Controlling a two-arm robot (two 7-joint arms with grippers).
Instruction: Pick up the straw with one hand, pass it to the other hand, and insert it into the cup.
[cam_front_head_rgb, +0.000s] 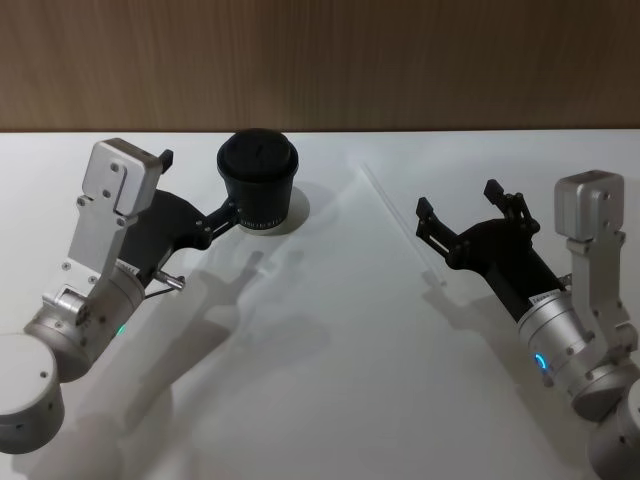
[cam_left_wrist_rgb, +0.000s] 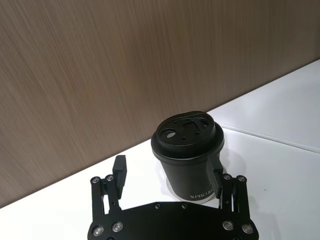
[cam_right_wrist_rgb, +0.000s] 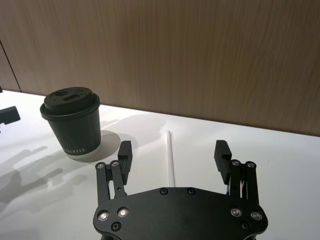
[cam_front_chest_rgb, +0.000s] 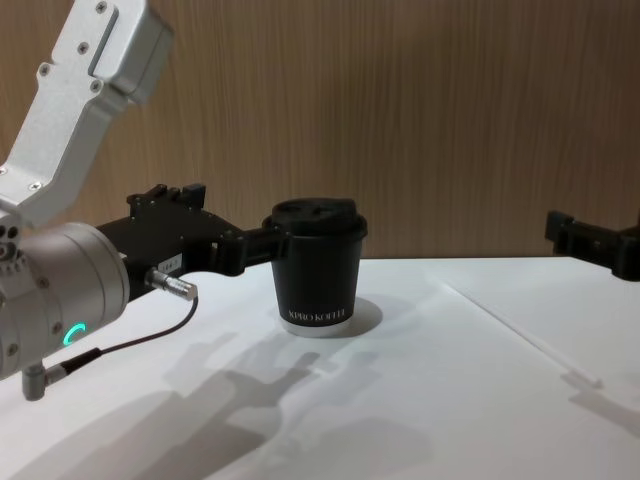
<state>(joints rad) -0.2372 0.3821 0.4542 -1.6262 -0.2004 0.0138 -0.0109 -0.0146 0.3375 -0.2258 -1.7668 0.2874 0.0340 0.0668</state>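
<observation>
Table: white table (cam_front_head_rgb: 330, 390) across the lower part of the head view, with a brown wood-grain wall (cam_front_head_rgb: 320, 60) along the top.
Cup: the cup (cam_front_head_rgb: 258, 182) stands upright on the table at upper centre-left of the head view, lid on. White lettering shows low on its side in the chest view (cam_front_chest_rgb: 316, 270).
Straw: the straw (cam_front_head_rgb: 402, 225) lies flat on the table right of centre in the head view. It runs diagonally from the upper middle down toward the right, well apart from the cup, and nothing holds it.
Left gripper: the left gripper (cam_front_head_rgb: 197, 185) reaches in from the left of the head view toward the cup.
Left fingers: its fingers (cam_left_wrist_rgb: 120, 170) are spread wide. In the chest view one fingertip is at the cup's side wall, touching or just short of it; I cannot tell which. The other finger is clear of the cup.
Right gripper: the right gripper (cam_front_head_rgb: 458, 200) sits at the right of the head view, just beside the straw and pointing toward it.
Right fingers: its fingers (cam_right_wrist_rgb: 222, 152) are spread wide with nothing between them. The right wrist view shows the straw (cam_right_wrist_rgb: 171, 160) on the table in line with the gap.
Cable: a thin black cable (cam_front_chest_rgb: 130, 345) loops from the left wrist at lower left of the chest view.
</observation>
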